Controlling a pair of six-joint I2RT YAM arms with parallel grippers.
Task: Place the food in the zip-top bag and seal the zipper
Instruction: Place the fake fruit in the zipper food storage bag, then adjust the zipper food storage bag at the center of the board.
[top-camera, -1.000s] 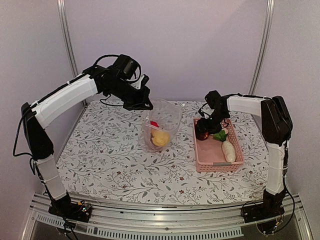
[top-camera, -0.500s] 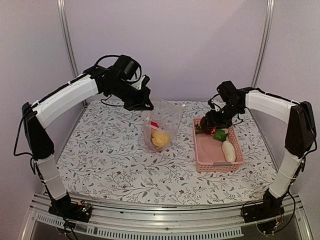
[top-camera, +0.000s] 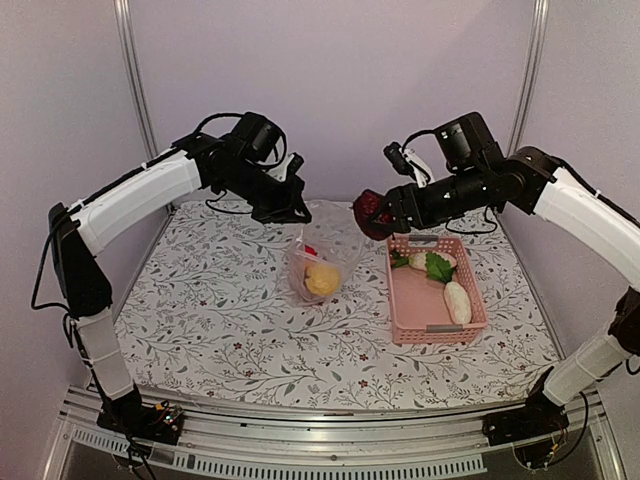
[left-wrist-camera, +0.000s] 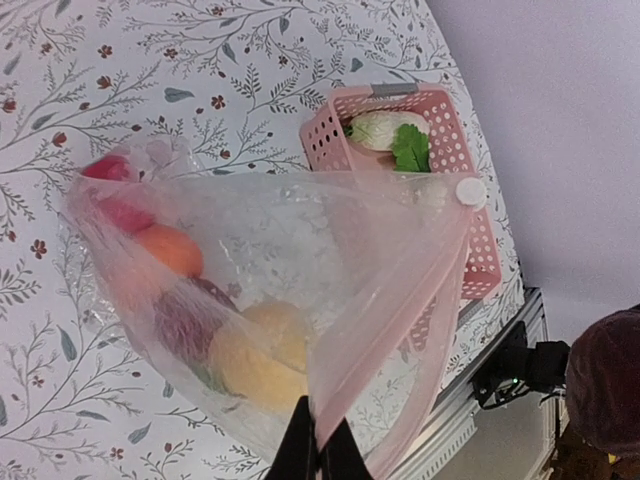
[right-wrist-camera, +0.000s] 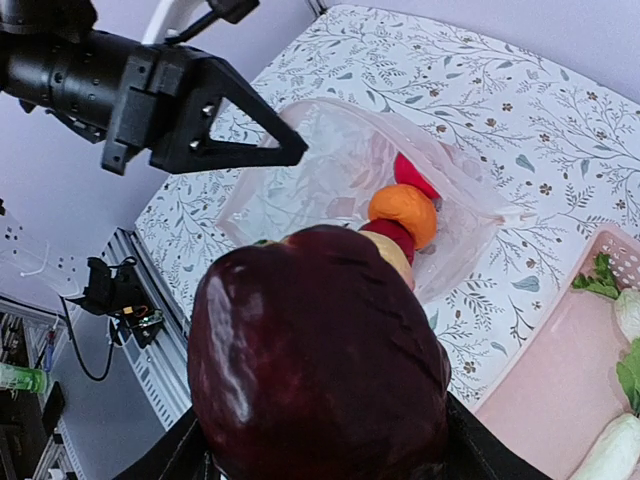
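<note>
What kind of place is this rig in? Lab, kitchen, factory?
Likely a robot lab booth, not a kitchen: plain wall panels on metal posts, an aluminium rail at the near edge, toy food in a pink basket on a floral tablecloth.

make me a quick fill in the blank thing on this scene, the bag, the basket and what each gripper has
1. The right gripper holds the dark round fruit in the air beside the ____ basket.
2. The left gripper pinches the zip-top bag at its mouth, which is ____.
3. The orange piece sits inside the ____.
4. The long white piece lies in the ____.

Missing words: pink; open; bag; basket
</note>
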